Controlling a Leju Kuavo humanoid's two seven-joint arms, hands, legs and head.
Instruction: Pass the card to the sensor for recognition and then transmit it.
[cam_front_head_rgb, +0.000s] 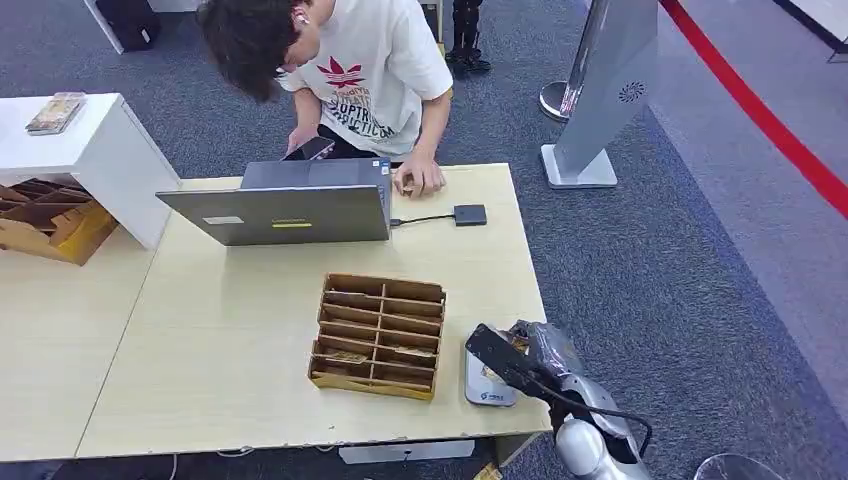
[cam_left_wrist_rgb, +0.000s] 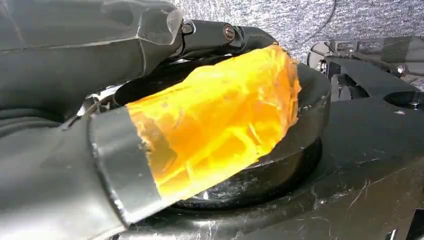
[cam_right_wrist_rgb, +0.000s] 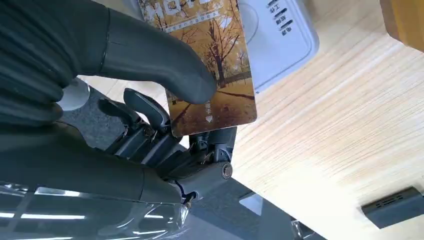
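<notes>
- R hand: thumb + fingers pinching card, autumn-tree print, held just over white sensor at table front-right corner.
- L hand: grasp state can't tell.
- Wooden divider box: beside sensor.

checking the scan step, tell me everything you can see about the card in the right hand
The card is a thin, flat, glossy rectangle printed with an autumn scene of golden trees along a path, with small white characters near one corner. The right hand pinches it: the thick grey thumb presses its printed face, darker fingers sit behind. One end pokes free past the thumb. It is held over the white reader at the table's near right corner; contact with the reader cannot be told.
</notes>
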